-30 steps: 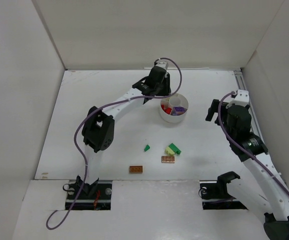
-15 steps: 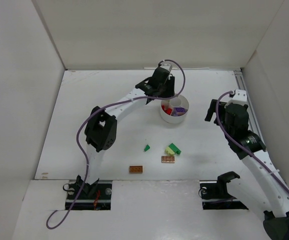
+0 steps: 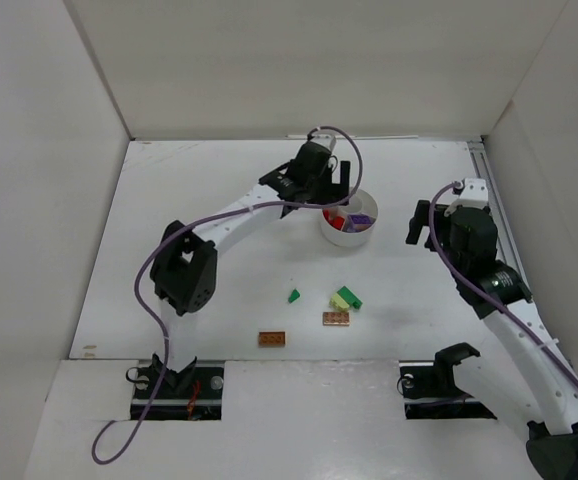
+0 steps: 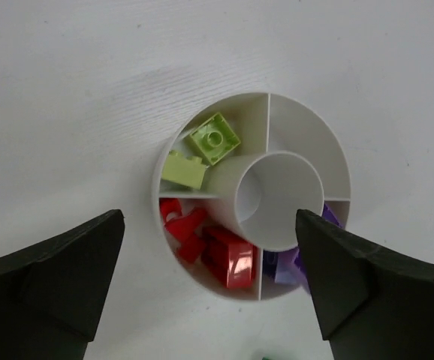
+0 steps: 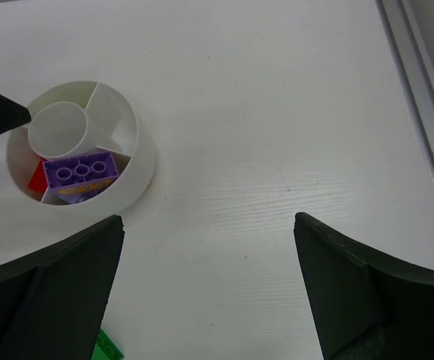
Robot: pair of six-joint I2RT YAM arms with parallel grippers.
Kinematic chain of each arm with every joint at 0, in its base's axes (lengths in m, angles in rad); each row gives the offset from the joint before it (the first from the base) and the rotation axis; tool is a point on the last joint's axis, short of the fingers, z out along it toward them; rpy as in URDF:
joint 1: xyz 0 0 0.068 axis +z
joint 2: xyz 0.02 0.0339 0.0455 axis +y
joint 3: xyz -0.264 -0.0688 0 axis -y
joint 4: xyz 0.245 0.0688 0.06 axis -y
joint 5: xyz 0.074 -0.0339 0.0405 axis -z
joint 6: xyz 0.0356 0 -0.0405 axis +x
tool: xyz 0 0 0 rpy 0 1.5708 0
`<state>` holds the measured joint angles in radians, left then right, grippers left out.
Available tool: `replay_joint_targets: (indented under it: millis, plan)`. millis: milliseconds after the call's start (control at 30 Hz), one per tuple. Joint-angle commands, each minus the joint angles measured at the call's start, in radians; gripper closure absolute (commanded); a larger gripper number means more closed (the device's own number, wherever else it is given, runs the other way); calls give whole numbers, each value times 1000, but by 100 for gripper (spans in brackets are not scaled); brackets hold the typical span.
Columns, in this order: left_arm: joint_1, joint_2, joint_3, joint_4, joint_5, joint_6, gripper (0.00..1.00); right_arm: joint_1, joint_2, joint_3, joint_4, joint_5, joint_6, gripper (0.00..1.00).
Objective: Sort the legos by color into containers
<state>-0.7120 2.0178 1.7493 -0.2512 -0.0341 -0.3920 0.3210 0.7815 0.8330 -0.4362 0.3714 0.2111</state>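
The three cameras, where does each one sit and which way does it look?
Top external: up behind the arms, looking down at the table; the left arm and right arm both show.
Left wrist: on the left arm, looking straight down into the dish; the left gripper shows its open fingers in the bottom corners.
Right wrist: on the right arm, looking down at the table beside the dish; the right gripper shows its open fingers in the bottom corners.
Shared: both wrist views show the dish and its purple brick.
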Motion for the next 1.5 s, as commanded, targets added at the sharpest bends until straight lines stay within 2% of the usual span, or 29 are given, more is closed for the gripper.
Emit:
replay_joint_targets:
  millis: [0, 67, 133, 267, 400, 433, 567, 667, 833, 933, 1000, 1167, 1267, 1333, 1467]
  plan:
    - [19, -244, -121, 33, -39, -14, 0, 7, 21, 6, 56, -69, -36, 0]
    - [51, -335, -227, 81, -39, -45, 0, 39, 30, 6, 56, -81, -36, 0]
    - [71, -479, -399, 90, -39, -76, 0, 68, 41, 6, 56, -81, -36, 0]
    - [92, -713, -663, 99, -105, -165, 0, 151, 62, -3, 34, -136, -10, 0]
    - [101, -919, -893, 99, -81, -254, 0, 321, 113, -44, 50, -227, -22, 0]
    - [101, -954, -931, 90, -81, -269, 0, 419, 130, -55, 63, -241, -22, 0]
    - [101, -1129, -1109, 44, -55, -335, 0, 644, 286, -55, 96, -230, -44, 0]
    - [101, -1189, -1159, -19, -55, -387, 0, 716, 379, -31, 126, -209, -33, 0]
    - [101, -1307, -1258, -66, -46, -478, 0, 770, 516, -9, 137, -174, 8, 3]
    - [101, -1343, -1316, -54, -21, -496, 0, 790, 545, 2, 67, -88, 87, 3]
    - [101, -1355, -1340, -54, -7, -507, 0, 790, 526, -8, 39, 13, 187, 5]
    - [101, -1346, -1349, -30, 23, -507, 0, 790, 426, -51, 18, 89, 266, 5]
    - [101, -1337, -1349, -10, 33, -498, 0, 790, 378, -61, -83, 141, 315, 8]
    - [101, -1337, -1349, 1, 33, -487, 0, 764, 369, -71, -140, 175, 335, 17]
    - [101, -1318, -1349, 10, 42, -478, 0, 693, 378, -71, -187, 84, 297, 18]
